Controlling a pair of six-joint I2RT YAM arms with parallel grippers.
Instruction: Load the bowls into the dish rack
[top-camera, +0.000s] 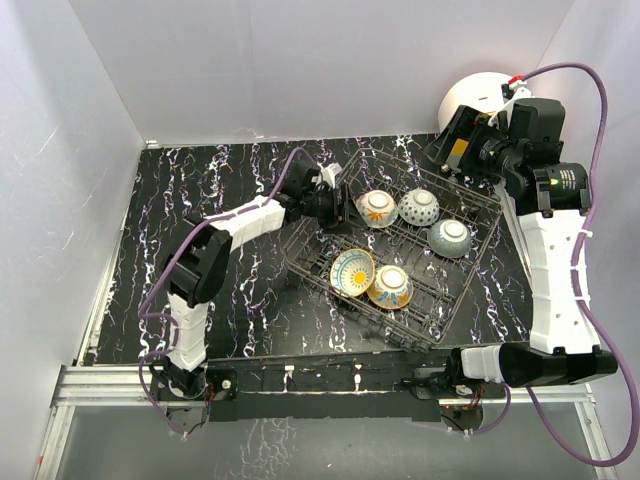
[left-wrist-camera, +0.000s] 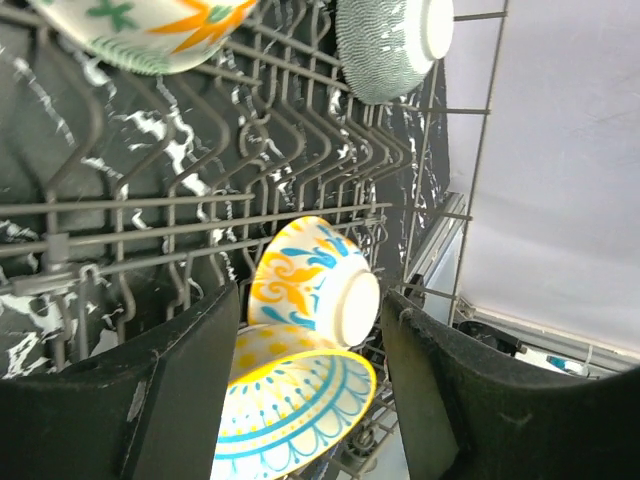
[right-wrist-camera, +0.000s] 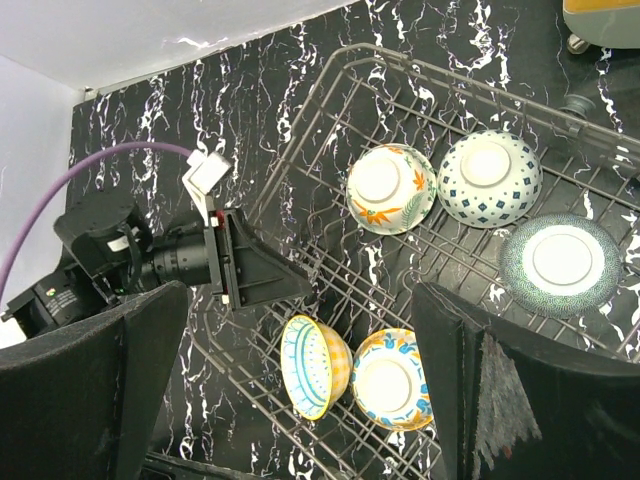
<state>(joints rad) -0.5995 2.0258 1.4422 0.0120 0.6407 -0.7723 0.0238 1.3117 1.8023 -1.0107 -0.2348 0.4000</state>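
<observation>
— Where are the bowls found?

— All five are seen inside the dish rack (top-camera: 445, 295), which is set on the black marbled desk (top-camera: 200, 180). Three are lined up along the far row. An orange-floral bowl (top-camera: 377, 208) is placed at the left, and a blue-diamond bowl (top-camera: 419, 207) is set just beside it. A grey-green bowl (top-camera: 449, 237) is placed at the right end. Each of the three is turned with its white foot ring upward.

— And the other two?

— They are held in the near row. A yellow bowl (top-camera: 352, 271) is stood on its edge, so its painted inside is shown. An orange-and-blue bowl (top-camera: 390, 286) is laid right against it, foot ring up.

— How is the left tool (top-camera: 346, 207) positioned?

— It is held low at the rack's far-left side, near the orange-floral bowl but apart from it. Its jaws are parted and nothing is gripped. In the left wrist view, only the tines and the two near-row bowls further off are framed between its fingers (left-wrist-camera: 180, 400).

— And the right tool (top-camera: 448, 150)?

— It is raised above the rack's far-right corner. Its jaws are spread wide and nothing is held between them. A round white appliance (top-camera: 478, 95) is seen just behind it.
</observation>
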